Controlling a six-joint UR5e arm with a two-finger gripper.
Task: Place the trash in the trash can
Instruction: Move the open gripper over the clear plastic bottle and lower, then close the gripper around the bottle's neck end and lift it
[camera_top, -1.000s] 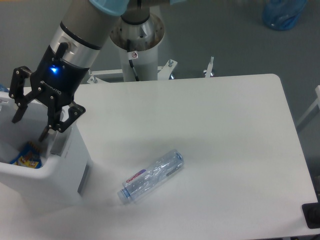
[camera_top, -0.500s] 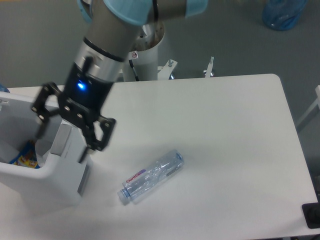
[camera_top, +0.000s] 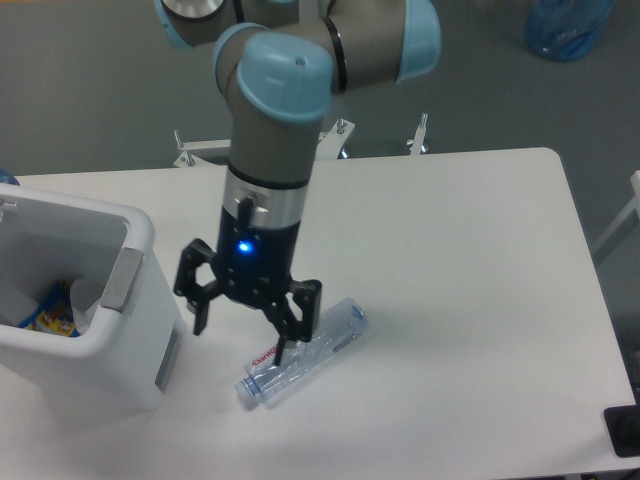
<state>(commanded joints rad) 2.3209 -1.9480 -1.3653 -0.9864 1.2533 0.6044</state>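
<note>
Overhead view of a white table (camera_top: 450, 260) w/ one UR5e arm reaching down from the top. Its black two-finger gripper (camera_top: 242, 336) hangs w/ fingers spread wide, holding nothing. A blue light glows on the wrist.

The clear plastic water bottle (camera_top: 305, 351) lies on its side on the table, just right of and slightly below the gripper. One finger (camera_top: 290, 330) overlaps the bottle's label end; contact can't be judged from this angle. The bottle's long axis runs diagonally, cap end at lower left, base at upper right. Judgement: the gripper needs a small shift right to straddle the bottle across that axis.

Label is white and red w/ red script, too small to read.

The white trash can (camera_top: 135, 240) stands at the left edge, near the gripper. Inside: a whitish crumpled plastic piece (camera_top: 88, 298) and a blue-yellow wrapper (camera_top: 50, 318).
</note>
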